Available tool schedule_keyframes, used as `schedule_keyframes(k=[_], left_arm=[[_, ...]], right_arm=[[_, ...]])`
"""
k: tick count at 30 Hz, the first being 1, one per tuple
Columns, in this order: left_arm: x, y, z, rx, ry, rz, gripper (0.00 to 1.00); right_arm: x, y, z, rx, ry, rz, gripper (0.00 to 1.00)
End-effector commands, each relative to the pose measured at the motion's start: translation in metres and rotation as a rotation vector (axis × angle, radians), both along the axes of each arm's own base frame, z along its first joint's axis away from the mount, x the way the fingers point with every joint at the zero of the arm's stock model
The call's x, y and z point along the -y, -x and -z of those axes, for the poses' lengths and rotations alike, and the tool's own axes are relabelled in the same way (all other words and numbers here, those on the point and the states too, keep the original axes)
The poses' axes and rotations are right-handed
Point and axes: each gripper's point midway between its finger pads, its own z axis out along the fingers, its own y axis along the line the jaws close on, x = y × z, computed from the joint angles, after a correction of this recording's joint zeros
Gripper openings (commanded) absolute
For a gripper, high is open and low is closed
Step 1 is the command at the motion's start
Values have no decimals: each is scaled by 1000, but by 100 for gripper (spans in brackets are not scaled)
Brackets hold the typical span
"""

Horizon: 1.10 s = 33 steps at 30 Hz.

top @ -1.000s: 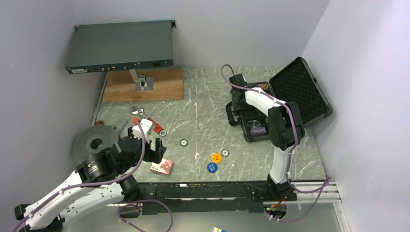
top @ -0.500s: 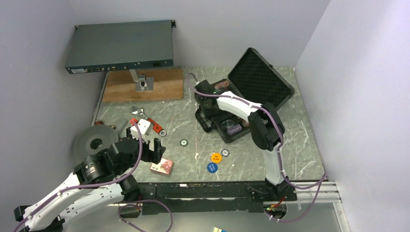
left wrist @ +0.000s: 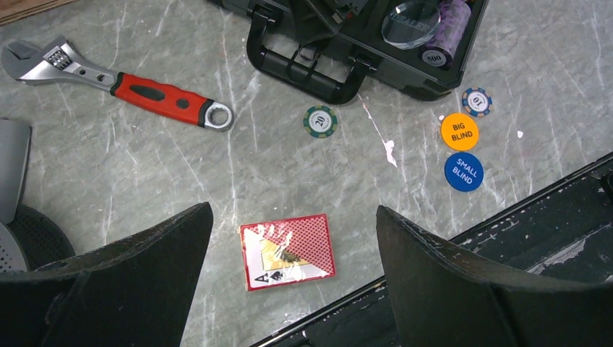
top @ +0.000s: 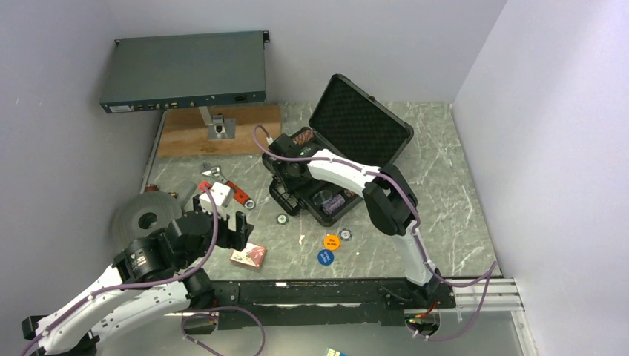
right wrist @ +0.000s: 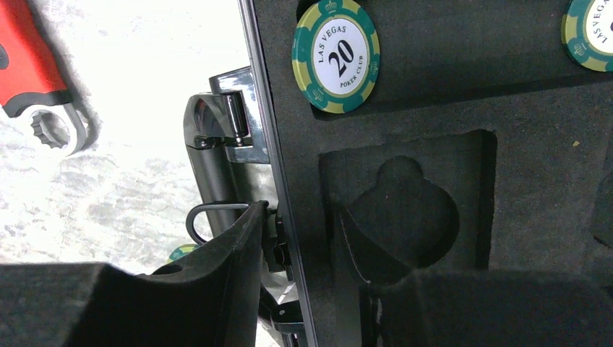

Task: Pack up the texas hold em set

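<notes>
Open black foam-lined case (top: 363,122) farther left; right hand (right wrist: 300,246) narrow astride its wall, left hand (left wrist: 293,217) wide.

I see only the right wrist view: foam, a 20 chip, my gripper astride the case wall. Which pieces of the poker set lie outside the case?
Observer: A red card deck lies on the table, close to the open left gripper.
Operator: Are loose chips there too?
Observer: Yes, a green 20 chip lies before the case handle, and a 10 chip beside the black case.
Operator: And the blind discs?
Observer: The orange BIG BLIND disc and the blue SMALL BLIND disc lie on the table, side by side, next to the 10 chip.
</notes>
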Motion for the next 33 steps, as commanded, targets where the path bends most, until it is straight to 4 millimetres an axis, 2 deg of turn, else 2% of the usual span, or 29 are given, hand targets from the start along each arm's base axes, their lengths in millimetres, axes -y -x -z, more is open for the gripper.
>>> schedule_keyframes(k=[1,2,4,7,10,12,14,15,18,22,26,29,33], left_arm=[[-2,-3,-8,36,15,-6,90],[-2,-2,-8,35,15,-4,90],[-2,-2,-8,36,16,-4,90],[-2,-2,-8,34,15,-6,90],[-2,-3,-7,31,11,-8,90],[-1,-3,-8,31,10,-4,91],[1,-3,-8,35,9,7,91],[1,-3,-9,39,7,14,92],[1,-5,-11,54,-4,16,94],[-1,-9,-10,65,-31,1,99],[3,-9,-4,48,-47,17,100],[4,-9,-2,41,-58,21,100],[3,-9,-2,42,-56,21,100]], right_arm=[[-38,0,-47,8,-224,-20,27],[-36,0,-51,18,-220,-16,38],[-32,0,-61,38,-220,-12,51],[-28,1,-83,66,-237,-18,61],[-15,0,-112,127,-234,3,75],[-3,5,-126,150,-232,10,83],[12,15,-137,159,-232,34,97],[22,21,-140,153,-229,62,99],[55,48,-137,110,-201,128,100],[98,87,-123,46,-182,225,100],[139,127,-106,-13,-190,339,100],[151,154,-90,-84,-230,409,94],[148,182,-71,-184,-299,537,88]])
